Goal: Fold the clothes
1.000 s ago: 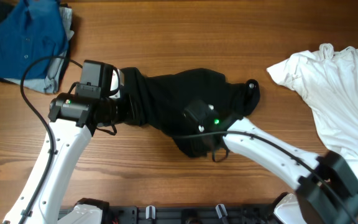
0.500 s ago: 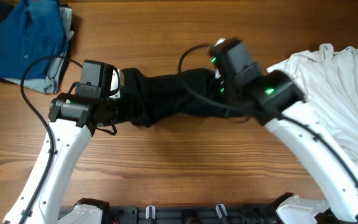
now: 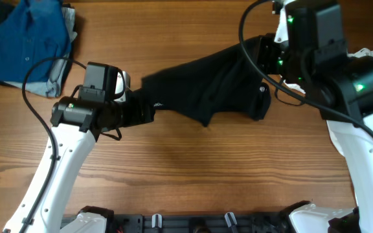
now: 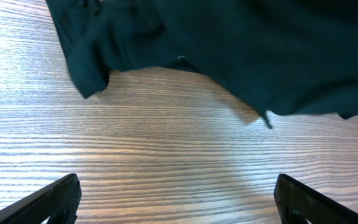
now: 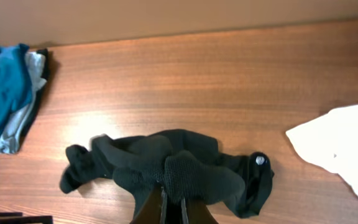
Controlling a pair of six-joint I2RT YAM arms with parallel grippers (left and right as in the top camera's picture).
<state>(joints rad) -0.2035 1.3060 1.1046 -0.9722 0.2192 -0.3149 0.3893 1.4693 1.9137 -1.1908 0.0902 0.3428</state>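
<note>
The black T-shirt (image 3: pixel 206 84), the clothes, is stretched in a band across the middle of the table. My right gripper (image 3: pixel 267 58) is raised at the far right, shut on a bunched fold of the fabric (image 5: pixel 185 168). In the right wrist view the rest of the shirt hangs down to the wood from the right gripper (image 5: pixel 174 208). My left gripper (image 3: pixel 149 111) is by the shirt's left end and is open. In its own view, the left gripper (image 4: pixel 176 202) has only bare wood between its fingers. The shirt's edge (image 4: pixel 229 43) lies ahead of them, untouched.
A blue buttoned shirt (image 3: pixel 24 39) lies on a small pile at the far left corner. A white T-shirt (image 5: pixel 340 146) is spread at the right edge, partly under my right arm. The table's far edge (image 5: pixel 179 34) runs behind.
My right gripper has risen and swung from the table's middle to the far right, drawing the black shirt out long. My left gripper opened wider.
</note>
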